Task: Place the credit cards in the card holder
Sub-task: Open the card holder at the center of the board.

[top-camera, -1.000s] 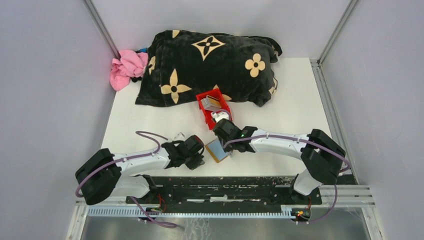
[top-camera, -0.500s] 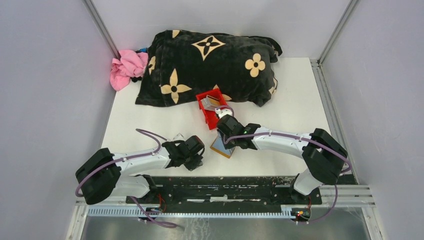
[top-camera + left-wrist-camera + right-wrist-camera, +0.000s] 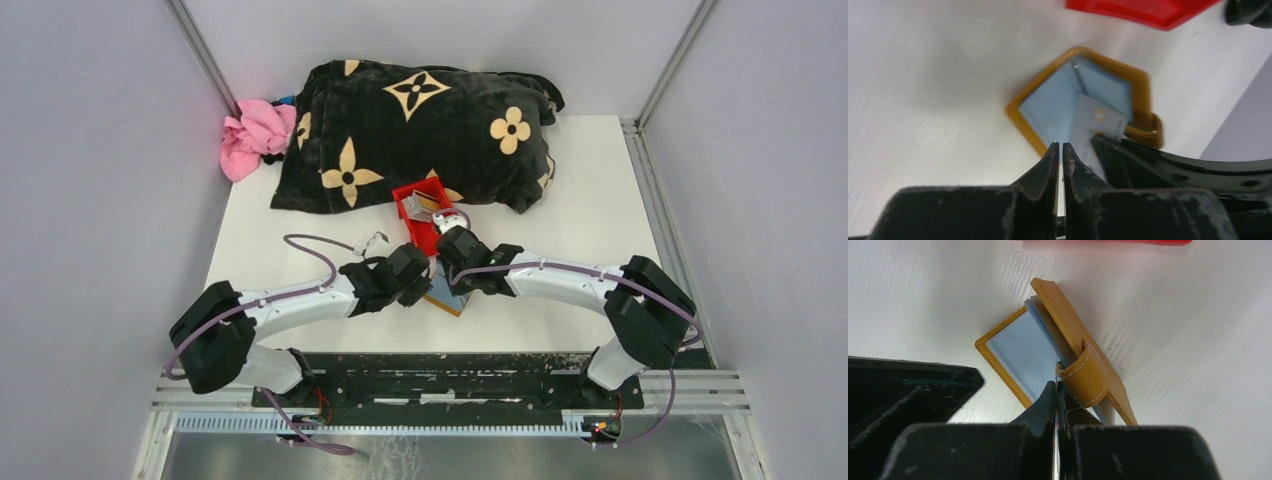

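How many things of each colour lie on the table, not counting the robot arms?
Red: 1, the bin
Tan-brown: 1, the card holder
Black with cream flowers: 1, the blanket
Pink: 1, the cloth
White-grey: at least 1 credit card at the card holder; the cards in the bin are too small to count.
Total: at least 5

From above, my two wrists cover most of the holder. The bin is cut off in my left wrist view.
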